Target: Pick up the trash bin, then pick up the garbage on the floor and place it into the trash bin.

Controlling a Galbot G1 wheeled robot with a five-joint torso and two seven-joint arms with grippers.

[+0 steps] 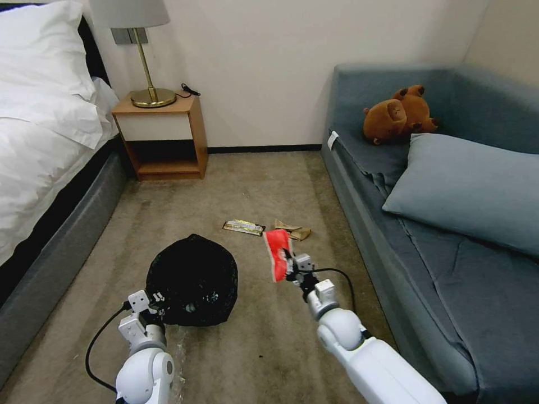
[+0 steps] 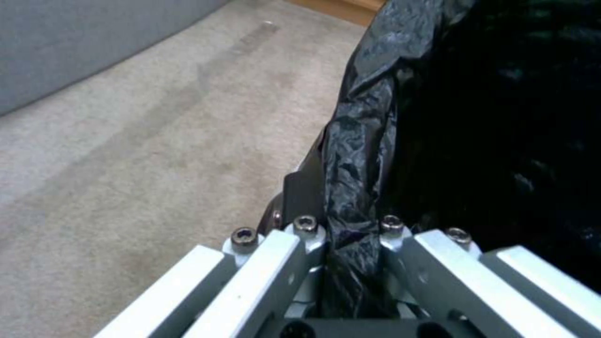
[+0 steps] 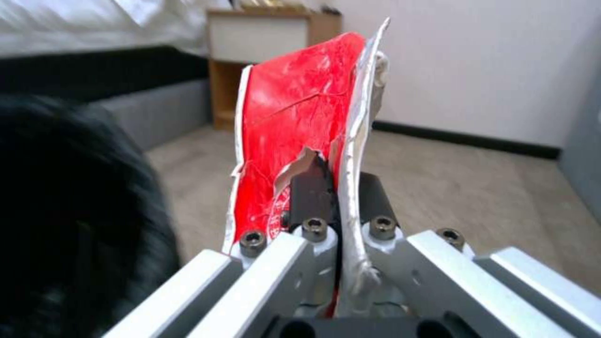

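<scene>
The trash bin shows as a round mass of crinkly black bag held above the carpet in the head view. My left gripper is shut on its rim, with the black bag pinched between the fingers. My right gripper is shut on a red-white snack wrapper, held upright just right of the bin; the right wrist view shows the wrapper clamped between the pads and the bin beside it. More garbage lies on the carpet beyond: a flat dark yellow-green wrapper and a crumpled brown paper bag.
A bed runs along the left and a blue-grey sofa with a pillow and a plush bear along the right. A wooden nightstand with a lamp stands at the far wall. Open carpet lies between them.
</scene>
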